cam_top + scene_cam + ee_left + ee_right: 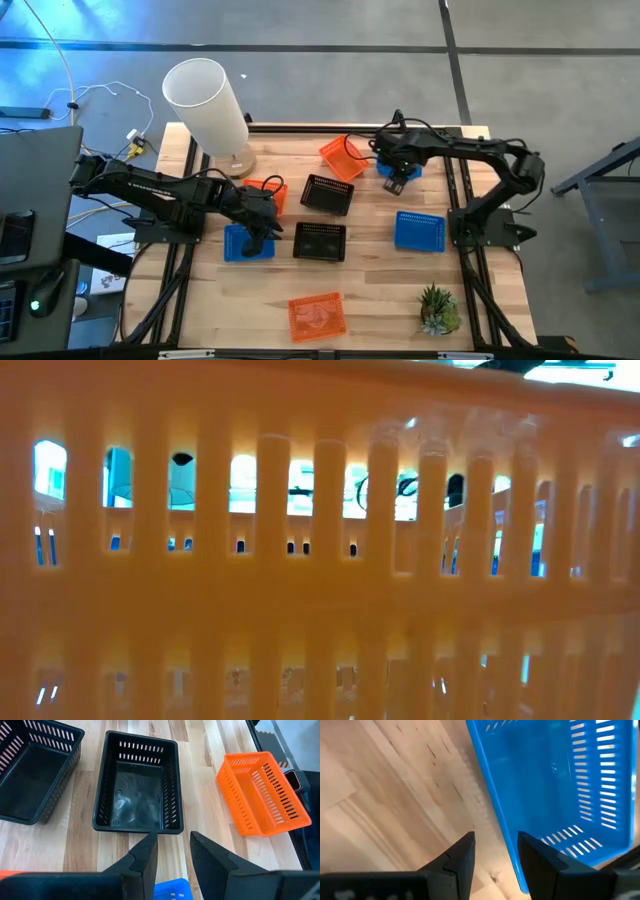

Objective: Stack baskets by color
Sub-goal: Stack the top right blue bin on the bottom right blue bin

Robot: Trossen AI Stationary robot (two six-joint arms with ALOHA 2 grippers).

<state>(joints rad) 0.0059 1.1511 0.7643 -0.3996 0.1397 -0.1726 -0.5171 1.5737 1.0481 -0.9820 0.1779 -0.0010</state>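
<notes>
Your left gripper [172, 851] hangs with jaws parted and empty over a blue basket [172, 889], while your right gripper [496, 851], likewise parted, straddles another blue basket's [555, 795] wall.

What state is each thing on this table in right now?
Left gripper: open, over a blue basket.
Right gripper: open, over another blue basket.
Third blue basket: alone.
Two black baskets: unstacked, empty.
White cylinder: upright.
</notes>
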